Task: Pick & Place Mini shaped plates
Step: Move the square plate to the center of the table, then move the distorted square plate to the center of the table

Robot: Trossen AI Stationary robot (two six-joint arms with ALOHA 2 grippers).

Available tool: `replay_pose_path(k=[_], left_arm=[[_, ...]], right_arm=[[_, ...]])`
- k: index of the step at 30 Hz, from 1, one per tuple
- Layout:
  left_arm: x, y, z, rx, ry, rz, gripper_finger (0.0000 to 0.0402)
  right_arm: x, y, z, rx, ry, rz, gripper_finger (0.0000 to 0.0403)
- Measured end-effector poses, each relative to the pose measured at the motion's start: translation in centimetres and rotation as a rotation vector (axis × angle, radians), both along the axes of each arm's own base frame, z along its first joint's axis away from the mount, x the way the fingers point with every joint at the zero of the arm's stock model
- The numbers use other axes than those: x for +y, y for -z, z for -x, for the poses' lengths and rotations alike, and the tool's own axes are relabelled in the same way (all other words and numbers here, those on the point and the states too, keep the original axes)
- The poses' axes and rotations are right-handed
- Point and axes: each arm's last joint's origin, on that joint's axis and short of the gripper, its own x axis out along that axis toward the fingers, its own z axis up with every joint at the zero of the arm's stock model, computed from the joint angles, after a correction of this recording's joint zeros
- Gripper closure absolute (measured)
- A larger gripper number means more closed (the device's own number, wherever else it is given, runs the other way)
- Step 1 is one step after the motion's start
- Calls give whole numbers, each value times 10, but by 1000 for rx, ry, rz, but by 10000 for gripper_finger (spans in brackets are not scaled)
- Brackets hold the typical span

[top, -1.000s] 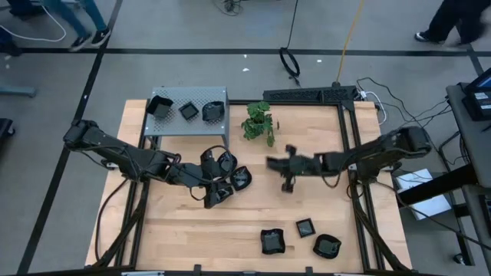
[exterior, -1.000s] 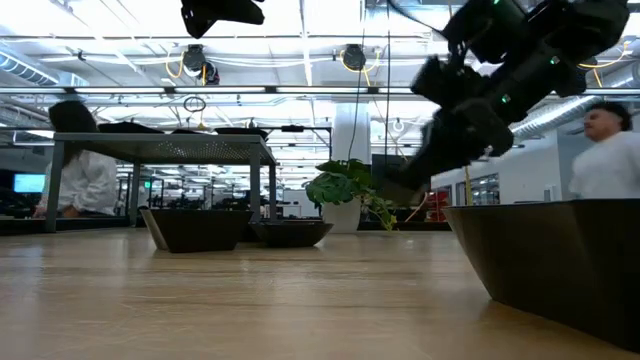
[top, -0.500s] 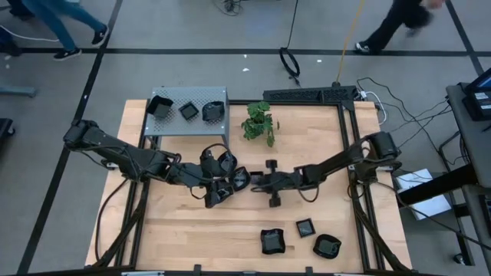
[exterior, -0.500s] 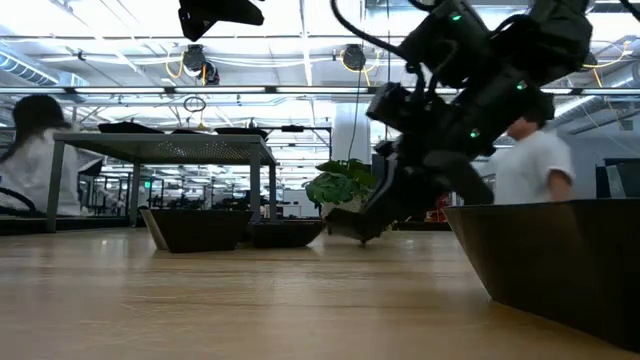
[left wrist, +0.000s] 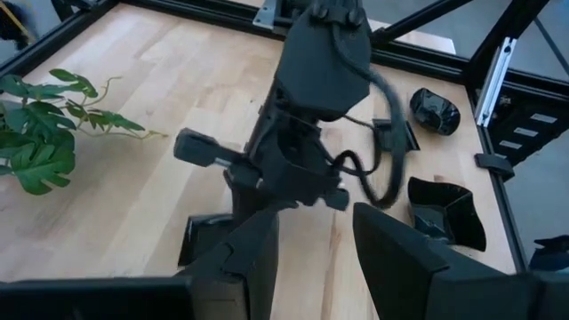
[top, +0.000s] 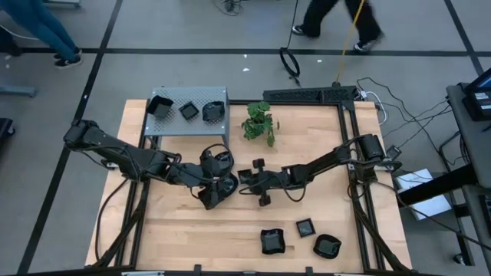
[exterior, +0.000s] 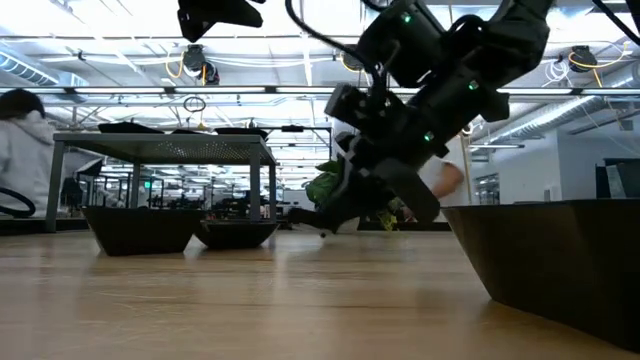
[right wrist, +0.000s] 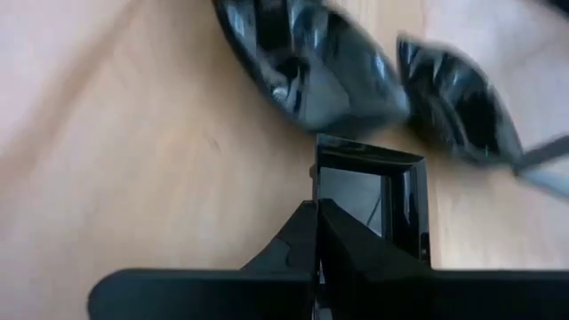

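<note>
in the high view both arms meet near the middle of the wooden table (top: 184, 230): the left gripper (top: 217, 186) sits over a small cluster of black dishes (top: 217, 164) just left of centre, and the right gripper (top: 244, 182) reaches in from the right, its tip just beside that cluster. the left wrist view shows the left fingers (left wrist: 253, 249) standing apart with a gap between them and nothing clamped in it; whether they touch a dish i cannot tell. the right wrist view shows the right fingers (right wrist: 342, 240) pressed together, holding a small square dish (right wrist: 369, 191) by the rim, with two rounder glossy dishes just beyond it. three more black dishes (top: 304, 239) lie at the lower right of the high frame, well apart from the grippers. three others (top: 189, 110) rest on the grey perforated stand (top: 165, 126) at the upper left, and a small green plant (top: 258, 121) stands just right of it
</note>
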Motion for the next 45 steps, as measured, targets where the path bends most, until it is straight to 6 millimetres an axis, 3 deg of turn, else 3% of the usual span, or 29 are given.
replay_pose_path(k=[9,17,22,33,39,45], left_arm=[[0,0,0,0,0,-1,252],[0,0,0,1,2,-3,252],[0,0,0,2,2,-4,252],[1,3,2,33,8,-23,252],[1,3,2,38,10,-28,252],[1,4,2,40,-15,13,252]], right_arm=[[-25,-1,0,12,116,47,370],[-34,-1,-1,10,149,40,302],[-17,-21,9,23,137,0,264],[24,-72,76,284,155,-153,269],[49,-84,80,281,-34,-411,261],[69,-78,78,272,-104,-444,232]])
